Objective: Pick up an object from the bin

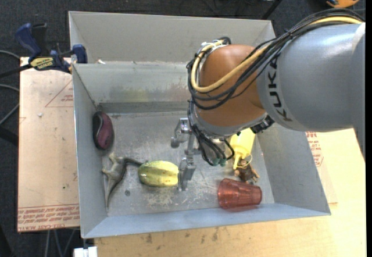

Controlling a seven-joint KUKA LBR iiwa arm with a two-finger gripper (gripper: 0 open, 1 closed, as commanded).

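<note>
Just beside the gripper (186, 175), on its left in the view, a yellow-green oval thing (158, 174) lies on the floor of the bin (145, 134), near the front wall. Its long axis runs across the view, with its right end towards the gripper. Whether the gripper is apart or together I cannot tell. A grasp would probably need a small shift left, closing across the oval's narrow width. A red cup (239, 193) lies on the opposite side, well apart.

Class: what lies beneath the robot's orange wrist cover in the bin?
A yellow thing pokes out below it, beside a small brown piece. The arm covers the yellow thing's upper part, so its full shape cannot be seen.
</note>
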